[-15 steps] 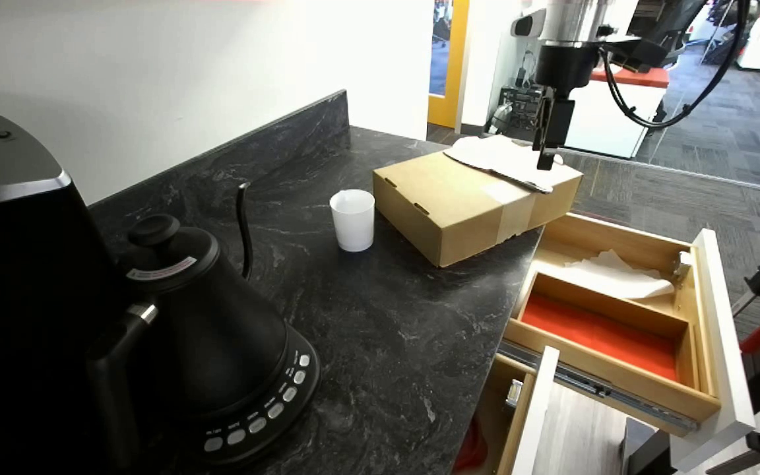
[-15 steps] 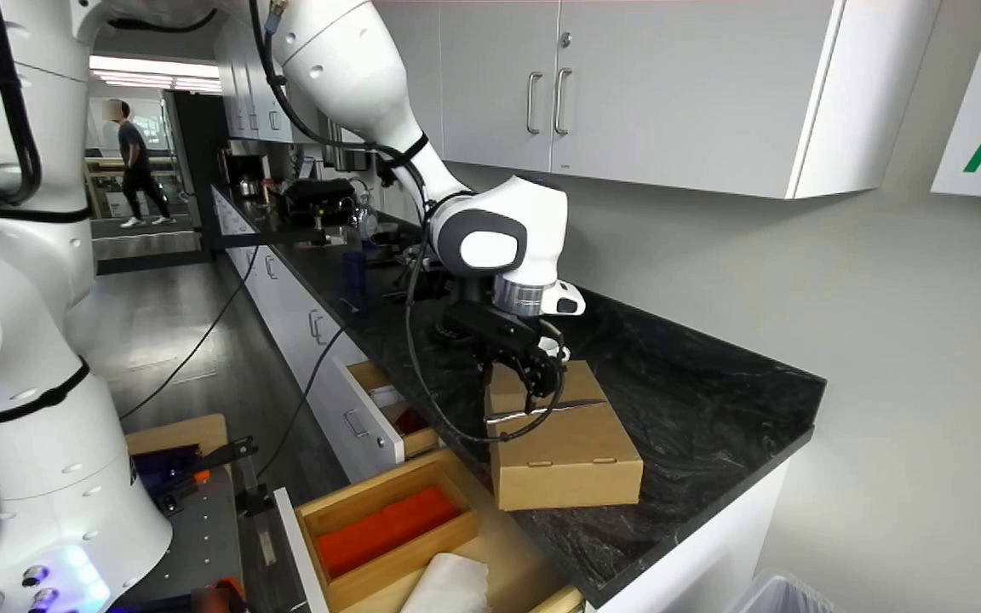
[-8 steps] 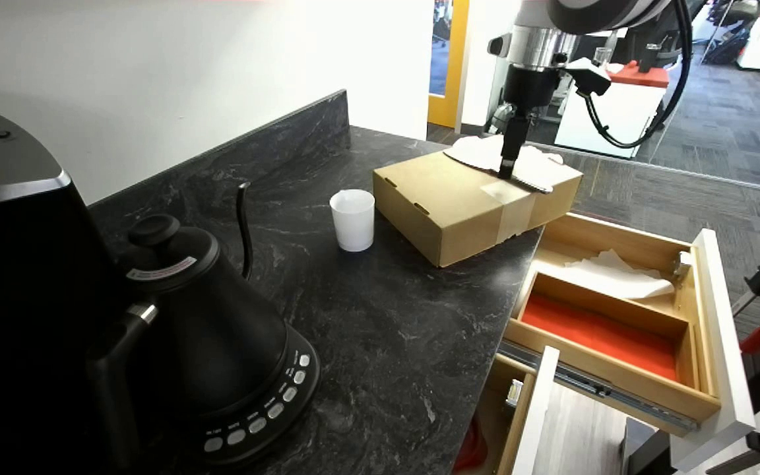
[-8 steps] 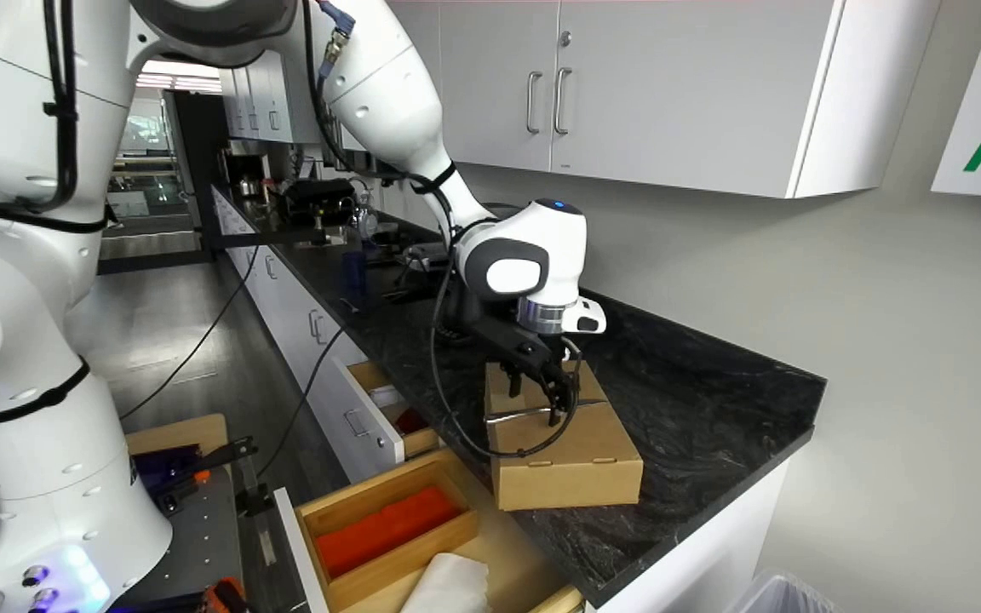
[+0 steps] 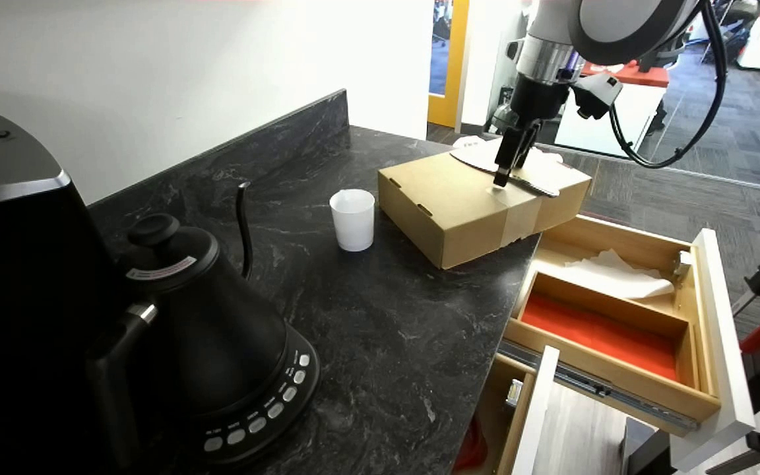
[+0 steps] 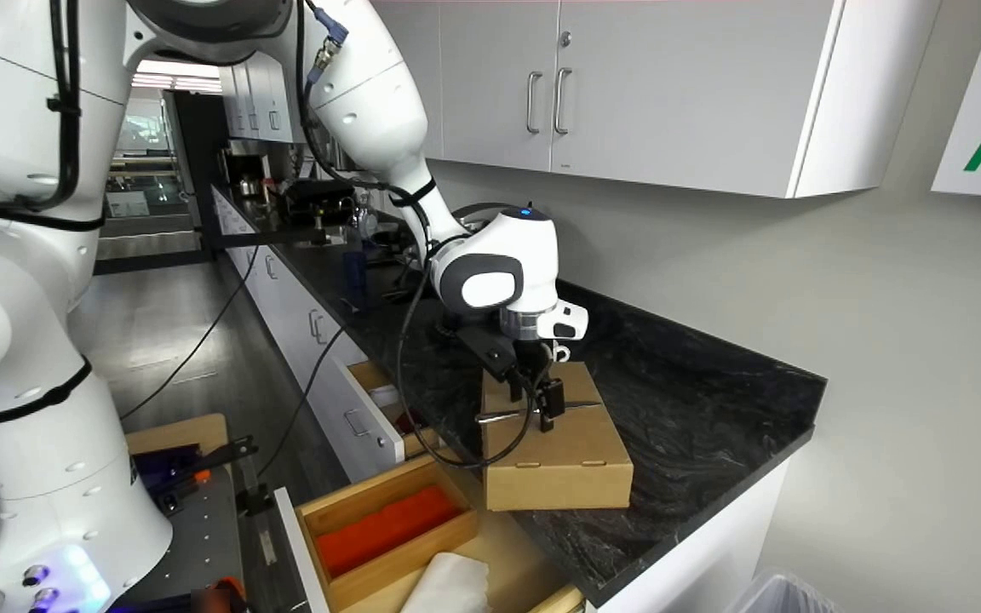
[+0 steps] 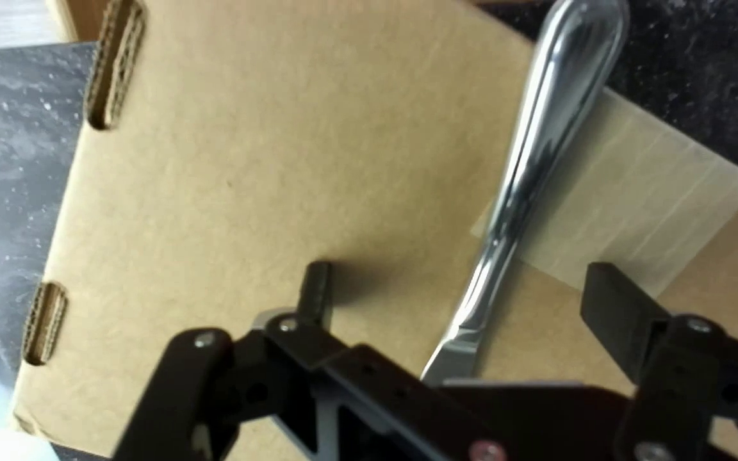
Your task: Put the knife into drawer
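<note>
Clearly the fingers [image 7: 622,320] stand wide apart, pointing down and straddling the knife [image 7: 526,186], with a gap on either side of it in the wrist view; whether the tips touch the box [image 7: 266,192] underneath, I cannot tell. The knife, all shiny metal where it shows, lies on top of the box, its handle crossing a strip of pale tape [image 7: 651,192] and its end poking past the edge that faces the drawer [image 5: 721,316]. Most of the blade is hidden. The box sits on the dark, veined surface [image 5: 393,343], near its edge; a white cup [image 5: 353,221] stands upright just beside the box, and a black kettle [image 5: 208,330] well apart from both. Beyond the surface's edge and lower down, the drawer is pulled out, showing a red-lined compartment [image 5: 604,336] and a paler one with a white sheet [image 5: 617,277] lying in it. A neighbouring drawer [image 5: 533,422] is partly open, with something red [image 5: 474,445] inside.
</note>
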`<state>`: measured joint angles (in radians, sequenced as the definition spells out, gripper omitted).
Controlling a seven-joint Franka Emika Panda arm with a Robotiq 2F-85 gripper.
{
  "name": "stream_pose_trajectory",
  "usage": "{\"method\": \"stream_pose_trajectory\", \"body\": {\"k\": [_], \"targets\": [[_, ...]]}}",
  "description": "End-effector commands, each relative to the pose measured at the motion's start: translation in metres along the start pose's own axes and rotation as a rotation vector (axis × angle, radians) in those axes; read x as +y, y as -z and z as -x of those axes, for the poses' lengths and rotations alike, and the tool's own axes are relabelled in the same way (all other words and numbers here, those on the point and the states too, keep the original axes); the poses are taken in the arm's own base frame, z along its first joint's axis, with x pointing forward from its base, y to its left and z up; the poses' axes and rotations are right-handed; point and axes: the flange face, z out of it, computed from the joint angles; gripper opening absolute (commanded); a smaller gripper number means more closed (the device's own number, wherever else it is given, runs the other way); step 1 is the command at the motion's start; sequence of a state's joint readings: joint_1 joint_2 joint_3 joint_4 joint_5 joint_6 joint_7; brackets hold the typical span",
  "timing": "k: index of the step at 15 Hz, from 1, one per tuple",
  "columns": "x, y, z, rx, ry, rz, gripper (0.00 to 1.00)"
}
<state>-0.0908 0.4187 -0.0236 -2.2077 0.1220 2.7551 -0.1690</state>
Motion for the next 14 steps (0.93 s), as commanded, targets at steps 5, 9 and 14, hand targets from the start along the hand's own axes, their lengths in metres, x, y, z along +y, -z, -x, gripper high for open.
{"method": "stream_pose_trajectory", "body": {"k": [5,9,14], "targets": [[0.019,0.021,-0.011,0.024,-0.125,0.032,1.0],[0.031,0.02,-0.035,0.027,-0.132,0.037,1.0],[0.018,0.024,-0.022,0.006,-0.091,0.017,1.0]]}}
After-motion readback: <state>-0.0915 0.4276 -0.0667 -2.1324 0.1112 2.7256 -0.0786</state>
